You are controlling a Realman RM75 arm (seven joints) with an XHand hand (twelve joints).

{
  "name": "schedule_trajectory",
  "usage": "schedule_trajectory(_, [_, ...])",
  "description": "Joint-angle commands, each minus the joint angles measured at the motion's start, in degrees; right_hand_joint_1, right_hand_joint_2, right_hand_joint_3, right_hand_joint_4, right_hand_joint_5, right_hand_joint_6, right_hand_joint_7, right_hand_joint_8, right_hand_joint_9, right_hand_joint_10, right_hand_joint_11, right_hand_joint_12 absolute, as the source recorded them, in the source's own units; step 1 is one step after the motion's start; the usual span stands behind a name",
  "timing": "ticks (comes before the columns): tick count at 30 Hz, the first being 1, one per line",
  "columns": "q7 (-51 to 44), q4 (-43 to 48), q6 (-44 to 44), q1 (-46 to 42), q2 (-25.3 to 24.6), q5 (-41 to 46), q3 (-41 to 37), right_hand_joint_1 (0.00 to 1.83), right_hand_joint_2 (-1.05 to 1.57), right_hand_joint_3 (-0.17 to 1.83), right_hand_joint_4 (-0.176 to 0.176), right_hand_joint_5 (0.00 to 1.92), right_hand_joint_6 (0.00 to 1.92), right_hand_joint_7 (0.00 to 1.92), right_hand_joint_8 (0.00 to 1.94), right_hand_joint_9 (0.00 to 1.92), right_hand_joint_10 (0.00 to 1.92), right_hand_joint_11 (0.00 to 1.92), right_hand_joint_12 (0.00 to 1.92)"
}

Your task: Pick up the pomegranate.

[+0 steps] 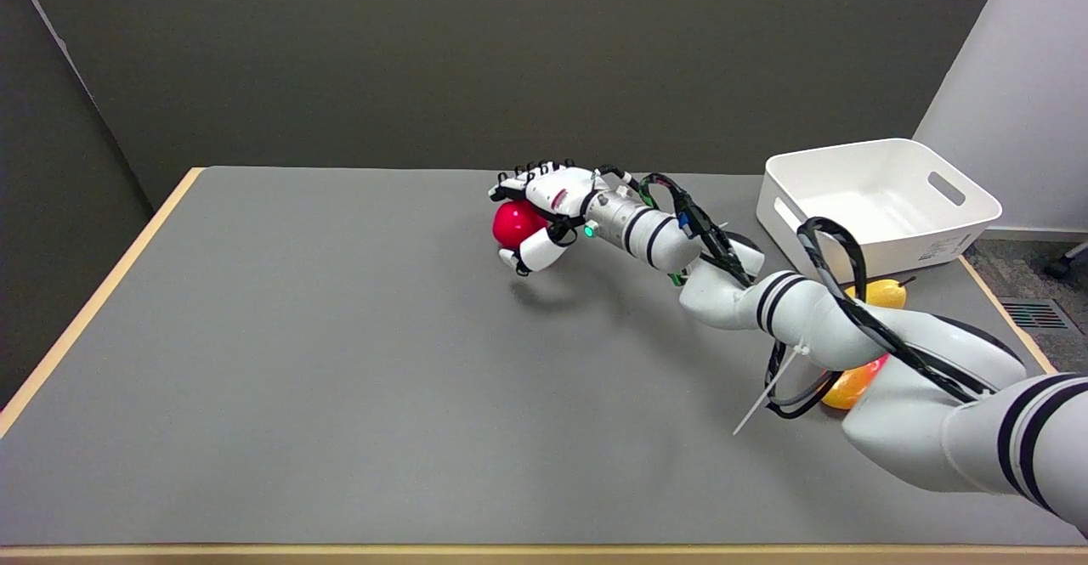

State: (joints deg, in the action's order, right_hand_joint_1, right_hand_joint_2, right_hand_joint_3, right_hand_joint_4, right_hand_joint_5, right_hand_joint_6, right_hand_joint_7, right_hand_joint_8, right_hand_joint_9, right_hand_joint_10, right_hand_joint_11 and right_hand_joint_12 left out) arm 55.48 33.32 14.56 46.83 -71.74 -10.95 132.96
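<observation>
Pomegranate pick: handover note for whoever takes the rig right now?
Right hand: open around the pomegranate, fingers over its top, thumb on its near side.
Pomegranate: still rests on the table; a shadow lies in front of it.
Done: hand brought around the fruit, grasp not yet made.
Left: close the hand on the fruit and raise it clear.
Nearby: white bin at far right; yellow pear and an orange fruit partly hidden behind the arm.
</observation>
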Motion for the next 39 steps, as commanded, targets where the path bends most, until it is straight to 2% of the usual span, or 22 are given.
schedule_trajectory(1, [-0.2, -1.4, 0.3, 0.2, -0.8, -0.1, 0.0, 0.45, 0.61, 1.0, 0.075, 0.13, 0.42, 0.16, 0.29, 0.13, 0.61, 0.09, 1.11])
schedule_trajectory(10, [-0.5, -0.3, 0.6, -0.5, -0.7, -0.1, -0.1, 0.55, 0.65, 1.0, 0.073, 0.15, 0.43, 0.22, 0.31, 0.18, 0.63, 0.11, 1.15])
schedule_trajectory(15, [-0.5, 0.7, 0.6, -1.0, -0.4, -0.1, -0.3, 0.68, 0.69, 1.0, 0.073, 0.19, 0.45, 0.28, 0.35, 0.25, 0.69, 0.15, 1.21])
schedule_trajectory(17, [-0.5, 1.0, 0.6, -1.2, -0.3, -0.1, -0.4, 0.78, 0.71, 0.96, 0.073, 0.21, 0.45, 0.33, 0.37, 0.3, 0.73, 0.19, 1.29])
schedule_trajectory(19, [-0.5, 1.1, 0.8, -1.3, -0.3, -0.1, -0.4, 0.78, 0.72, 1.0, 0.074, 0.22, 0.49, 0.34, 0.42, 0.33, 0.76, 0.22, 1.31])
schedule_trajectory(22, [-0.5, 1.2, 1.4, -1.4, -0.3, -0.1, -0.5, 0.91, 0.77, 0.92, 0.074, 0.27, 0.57, 0.44, 0.47, 0.4, 0.87, 0.31, 1.42])
schedule_trajectory(27, [-0.5, 2.0, 1.6, -1.8, -0.1, -0.1, -0.6, 0.96, 0.82, 0.9, 0.078, 0.3, 0.78, 0.55, 0.67, 0.5, 1.02, 0.42, 1.51])
schedule_trajectory(32, [-0.5, 2.3, 1.9, -2.2, 0.0, -0.1, -1.0, 1.03, 0.86, 0.89, 0.108, 0.34, 1.13, 0.6, 0.83, 0.59, 1.14, 0.52, 1.57])
schedule_trajectory(34, [-0.5, 2.7, 1.9, -2.3, 0.0, -0.1, -1.1, 1.04, 0.88, 0.86, 0.115, 0.36, 1.17, 0.61, 0.87, 0.6, 1.15, 0.53, 1.58])
schedule_trajectory(36, [-0.5, 3.1, 2.0, -2.5, 0.1, -0.1, -1.4, 1.11, 1.28, 0.09, -0.063, 0.49, 1.72, 0.72, 1.33, 0.67, 1.13, 0.6, 1.57])
schedule_trajectory(39, [-0.5, 4.1, 2.6, -3.0, 0.3, -0.1, -2.6, 1.11, 1.24, 0.19, -0.072, 0.49, 1.76, 0.72, 1.37, 0.65, 1.24, 0.59, 1.65])
